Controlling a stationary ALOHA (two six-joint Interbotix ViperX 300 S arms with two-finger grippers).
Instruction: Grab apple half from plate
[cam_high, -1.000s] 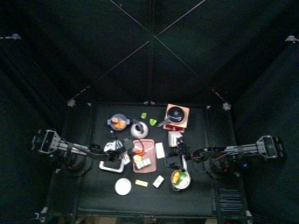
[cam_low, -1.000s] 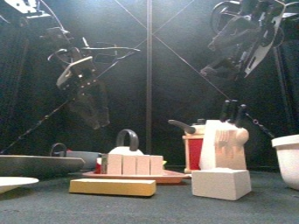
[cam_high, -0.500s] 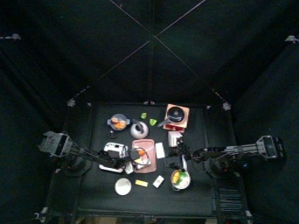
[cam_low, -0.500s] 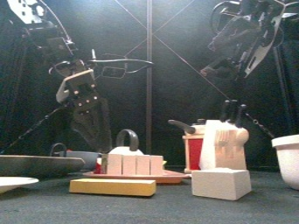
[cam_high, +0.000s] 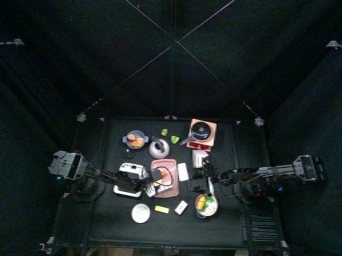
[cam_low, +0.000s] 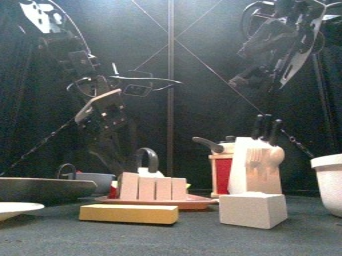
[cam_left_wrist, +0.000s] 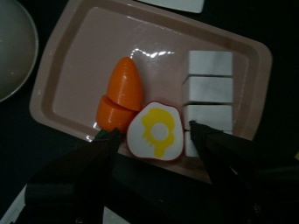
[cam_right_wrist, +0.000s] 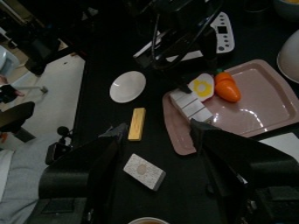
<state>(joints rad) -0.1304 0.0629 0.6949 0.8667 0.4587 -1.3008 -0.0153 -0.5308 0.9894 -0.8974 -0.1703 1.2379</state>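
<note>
Cut carrot (cam_left_wrist: 118, 94) sits on the pink plate (cam_left_wrist: 82, 52), an orange-red tapered piece between the plate's rim and the fried egg (cam_left_wrist: 156, 129), pretty much touching the egg. The left gripper (cam_left_wrist: 152, 150) hangs right above the plate with jaws spread wide. The piece's long axis points away between them, so they'd close across its narrow width. Tight on the egg side though. The right gripper (cam_right_wrist: 158, 144) rests off the plate, open too.

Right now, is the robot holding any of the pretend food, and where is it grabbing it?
No, nothing is held. The left gripper is open above the pink plate, with nothing between its jaws. The right gripper is open too, away from the food.
</note>
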